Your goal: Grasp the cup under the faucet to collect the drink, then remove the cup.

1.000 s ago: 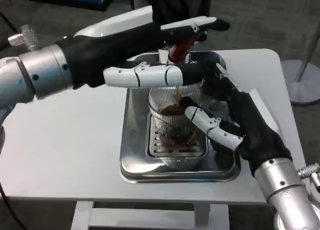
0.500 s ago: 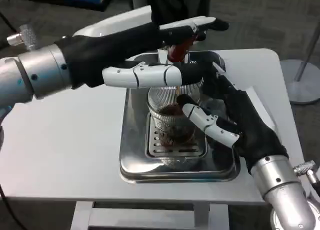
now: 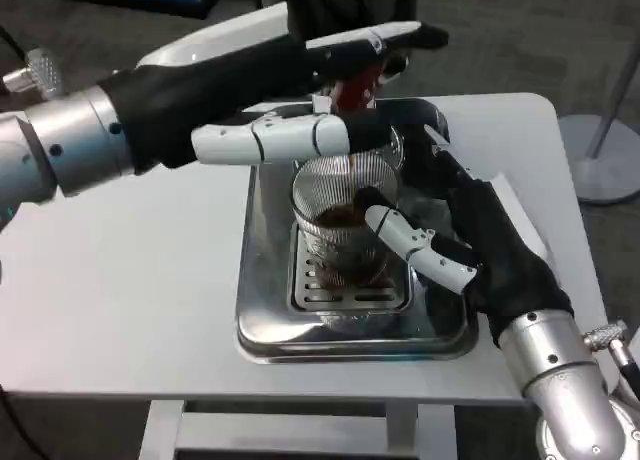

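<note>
2 hands work at the steel tray (image 3: 262, 310): the right hand (image 3: 455, 235) grips the ribbed cup (image 3: 340, 225) standing on the grate, while the left hand (image 3: 290, 100) presses the red faucet lever (image 3: 352, 88).

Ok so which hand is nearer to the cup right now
Right. The right hand is wrapped around the cup's side on the drip tray, touching it. The left hand is above the cup, up at the red faucet lever.
</note>
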### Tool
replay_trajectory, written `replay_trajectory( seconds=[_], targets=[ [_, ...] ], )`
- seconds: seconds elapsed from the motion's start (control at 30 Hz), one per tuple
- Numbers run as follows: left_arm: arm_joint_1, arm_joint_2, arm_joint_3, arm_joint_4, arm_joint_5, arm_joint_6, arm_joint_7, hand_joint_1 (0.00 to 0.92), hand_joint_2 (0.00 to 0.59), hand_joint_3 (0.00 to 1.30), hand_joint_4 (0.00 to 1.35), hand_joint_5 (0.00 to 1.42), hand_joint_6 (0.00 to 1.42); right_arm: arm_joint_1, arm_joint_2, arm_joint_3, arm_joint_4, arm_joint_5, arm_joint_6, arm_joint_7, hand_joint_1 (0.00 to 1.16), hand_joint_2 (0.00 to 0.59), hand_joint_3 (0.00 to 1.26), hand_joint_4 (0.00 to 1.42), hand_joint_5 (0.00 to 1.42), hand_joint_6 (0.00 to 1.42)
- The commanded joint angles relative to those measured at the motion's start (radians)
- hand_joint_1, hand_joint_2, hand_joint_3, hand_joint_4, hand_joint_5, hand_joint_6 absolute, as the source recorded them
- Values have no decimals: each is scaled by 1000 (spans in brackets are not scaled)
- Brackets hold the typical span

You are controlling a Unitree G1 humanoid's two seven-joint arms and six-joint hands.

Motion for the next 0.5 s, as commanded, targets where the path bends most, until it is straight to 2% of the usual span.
replay_trajectory(
  seconds=[0.03,0.5],
  targets=[
    [14,-3,23,12,-40,32,-21,0,182,71,0,62,216,0,8,9,-5,4,-19,-4,505,292,96,96,122,270],
    [-27,-56,116,20,-122,85,24,0,181,71,0,68,219,5,1,4,-11,4,-25,-3,507,292,96,105,122,268]
  ],
)
